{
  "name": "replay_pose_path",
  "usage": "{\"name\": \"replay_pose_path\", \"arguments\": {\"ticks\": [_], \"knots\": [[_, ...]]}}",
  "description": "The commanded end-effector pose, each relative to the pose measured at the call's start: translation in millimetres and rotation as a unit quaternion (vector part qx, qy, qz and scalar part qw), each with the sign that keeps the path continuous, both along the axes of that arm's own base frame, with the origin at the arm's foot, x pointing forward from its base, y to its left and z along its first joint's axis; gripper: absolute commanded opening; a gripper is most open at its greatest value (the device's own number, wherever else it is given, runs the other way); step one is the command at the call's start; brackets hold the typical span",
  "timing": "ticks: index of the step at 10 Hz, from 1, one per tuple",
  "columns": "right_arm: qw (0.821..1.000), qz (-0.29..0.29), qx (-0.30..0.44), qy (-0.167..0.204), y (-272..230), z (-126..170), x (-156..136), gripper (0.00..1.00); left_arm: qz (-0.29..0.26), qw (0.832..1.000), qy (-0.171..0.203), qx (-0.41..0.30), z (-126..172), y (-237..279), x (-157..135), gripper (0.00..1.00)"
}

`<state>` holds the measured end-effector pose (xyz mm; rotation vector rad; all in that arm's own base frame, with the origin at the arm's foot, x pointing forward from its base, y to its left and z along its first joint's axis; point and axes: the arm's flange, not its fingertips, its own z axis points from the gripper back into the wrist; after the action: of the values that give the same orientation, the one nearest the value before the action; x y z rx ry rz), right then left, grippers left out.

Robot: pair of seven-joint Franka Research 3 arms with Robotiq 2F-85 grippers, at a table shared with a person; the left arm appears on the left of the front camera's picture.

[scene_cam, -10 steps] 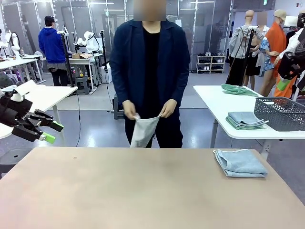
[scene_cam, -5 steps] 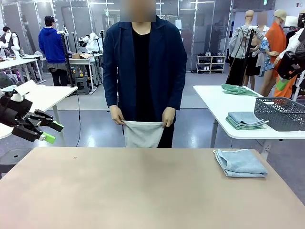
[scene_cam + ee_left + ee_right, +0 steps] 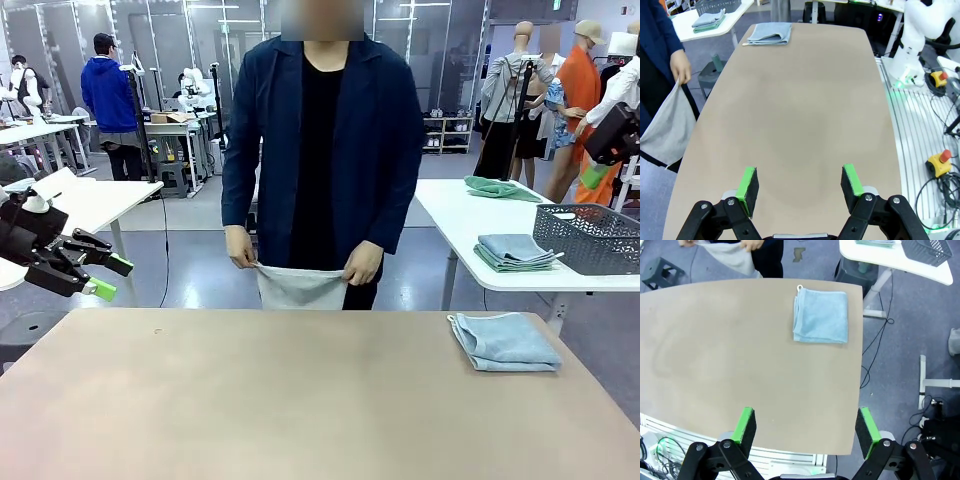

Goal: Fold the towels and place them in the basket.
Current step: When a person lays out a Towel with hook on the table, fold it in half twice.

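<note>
A pale blue towel (image 3: 505,342) lies folded on the tan table (image 3: 250,400) at the right, also seen from the left wrist (image 3: 770,33) and the right wrist (image 3: 821,316). The person at the far side holds a cream-white towel (image 3: 298,288) stretched between both hands, just behind the table's far edge. My left gripper (image 3: 110,278) hovers open off the table's left side, nothing between its fingers (image 3: 747,185). My right gripper (image 3: 806,422) is open and empty, high above the table's near right; its green pad (image 3: 592,178) shows at upper right. The basket is in view.
A white side table (image 3: 450,205) at the back right carries a dark grey mesh basket (image 3: 590,238), a stack of folded towels (image 3: 515,252) and a green cloth (image 3: 500,188). Another white table (image 3: 100,200) stands at the left.
The person has spread the cream-white towel between both hands and lowered it towards the table's far edge. My right gripper has shifted slightly up and right. The left arm has not moved.
</note>
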<state>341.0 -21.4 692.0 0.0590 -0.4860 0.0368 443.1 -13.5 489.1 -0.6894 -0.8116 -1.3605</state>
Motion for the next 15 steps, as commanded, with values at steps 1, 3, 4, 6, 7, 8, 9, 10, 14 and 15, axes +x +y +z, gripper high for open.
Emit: {"name": "replay_pose_path", "arguments": {"ticks": [1, 3, 4, 6, 7, 8, 9, 10, 14, 15], "knots": [[1.000, 0.007, 0.007, -0.011, 4, -7, -1, 1.00, -0.006, 1.000, -0.003, -0.008, 2, 1, -2, 0.84], [1.000, 0.001, 0.000, 0.000, 1, -2, 0, 1.00, -0.006, 1.000, -0.003, -0.008, 2, 1, -2, 0.84], [1.000, 0.001, 0.000, 0.000, 1, -2, 0, 1.00, -0.006, 1.000, -0.003, -0.008, 2, 1, -2, 0.84], [1.000, 0.001, 0.000, 0.000, 1, -2, 0, 1.00, -0.006, 1.000, -0.003, -0.008, 2, 1, -2, 0.84], [1.000, 0.001, 0.000, 0.000, 1, -2, 0, 1.00, -0.006, 1.000, -0.003, -0.008, 2, 1, -2, 0.84], [1.000, 0.002, 0.000, 0.001, 2, -3, 0, 1.00, -0.006, 1.000, -0.003, -0.008, 2, 1, -2, 0.84], [1.000, 0.018, 0.012, 0.003, 0, -3, 0, 1.00, 0.000, 1.000, 0.000, 0.000, 0, 0, 0, 0.84], [1.000, 0.020, 0.011, 0.005, 0, -3, 0, 1.00, -0.002, 1.000, 0.003, -0.009, 1, 1, -1, 1.00], [1.000, 0.026, 0.010, -0.003, 0, -1, 1, 1.00, 0.017, 1.000, -0.005, -0.016, 10, 9, -2, 1.00], [1.000, 0.030, 0.004, 0.001, 2, 1, 2, 1.00, 0.020, 1.000, -0.010, -0.014, 12, 8, -3, 1.00]]}}
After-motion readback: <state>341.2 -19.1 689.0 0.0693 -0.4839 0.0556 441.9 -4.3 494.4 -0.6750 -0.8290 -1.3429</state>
